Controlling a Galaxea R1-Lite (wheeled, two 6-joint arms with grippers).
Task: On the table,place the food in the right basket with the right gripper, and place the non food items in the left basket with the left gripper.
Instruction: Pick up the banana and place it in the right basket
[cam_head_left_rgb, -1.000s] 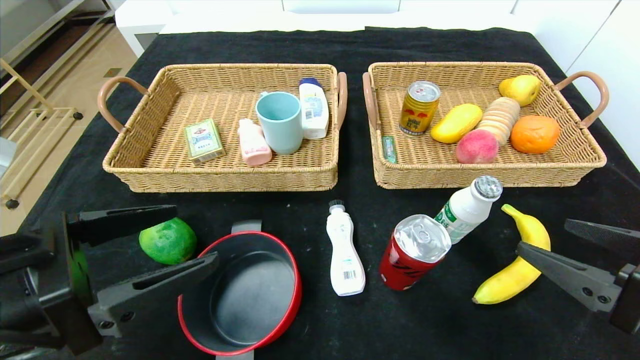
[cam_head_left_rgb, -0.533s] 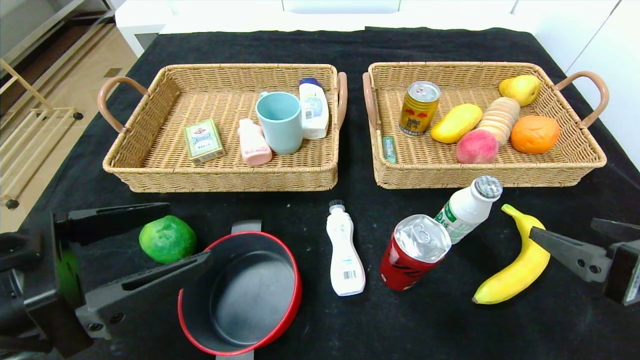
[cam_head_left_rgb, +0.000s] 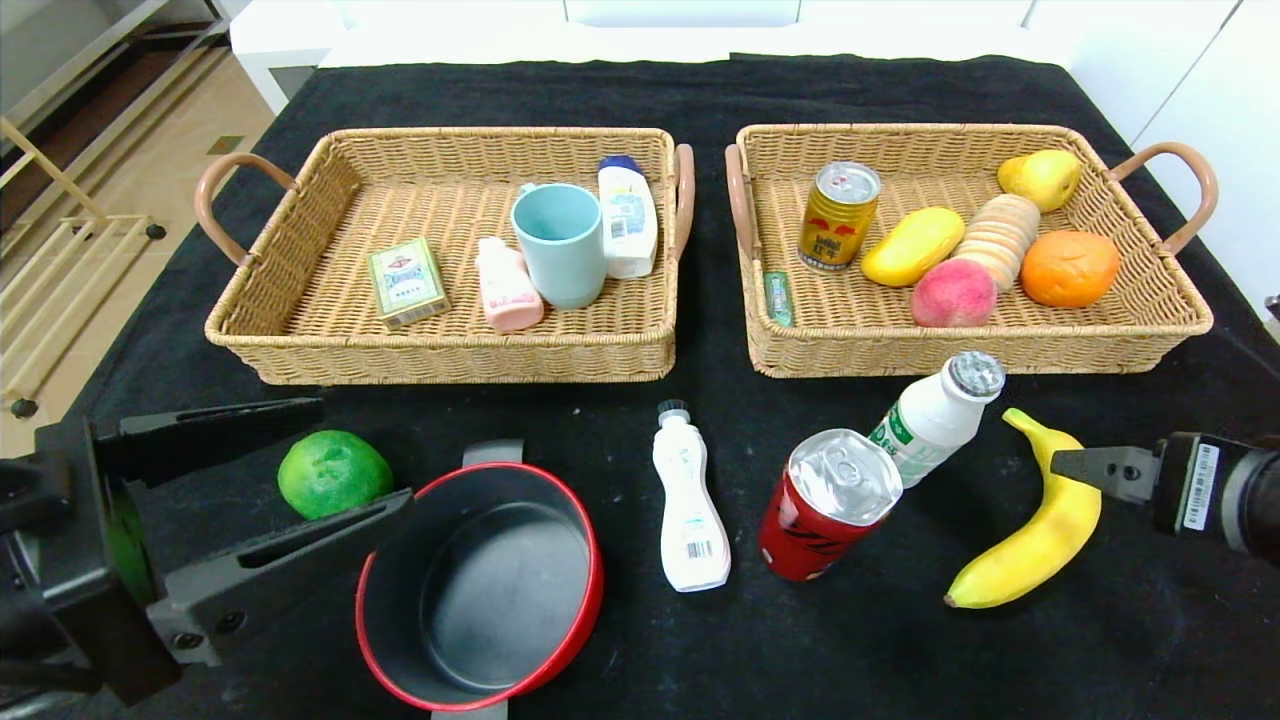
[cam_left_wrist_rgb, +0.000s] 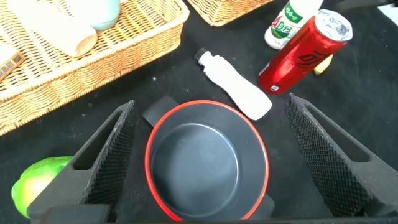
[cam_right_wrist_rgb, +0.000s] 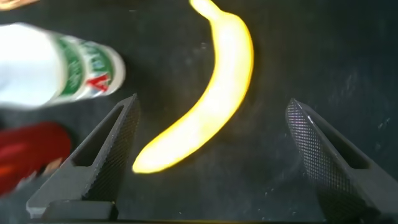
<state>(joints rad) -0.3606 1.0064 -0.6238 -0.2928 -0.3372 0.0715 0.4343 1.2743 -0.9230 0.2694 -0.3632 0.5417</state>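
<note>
A yellow banana (cam_head_left_rgb: 1040, 530) lies on the black table at the front right. My right gripper (cam_head_left_rgb: 1065, 465) is open just above it, and in the right wrist view (cam_right_wrist_rgb: 211, 104) its fingers stand either side of the banana (cam_right_wrist_rgb: 217, 93). My left gripper (cam_head_left_rgb: 365, 455) is open above the red-rimmed pot (cam_head_left_rgb: 480, 590), which sits between the fingers in the left wrist view (cam_left_wrist_rgb: 210, 107). A green fruit (cam_head_left_rgb: 335, 473) lies just left of the pot. A white bottle (cam_head_left_rgb: 688, 500), a red can (cam_head_left_rgb: 830, 505) and a white-and-green bottle (cam_head_left_rgb: 935, 415) sit mid-table.
The left basket (cam_head_left_rgb: 440, 355) holds a green box, a pink bottle, a blue cup and a white bottle. The right basket (cam_head_left_rgb: 980, 350) holds a gold can, several fruits and a biscuit roll. The red can stands close to the banana's left.
My right gripper has rolled at the wrist and drawn slightly right over the banana, so only one finger edge shows. My left gripper has shifted a little left over the pot.
</note>
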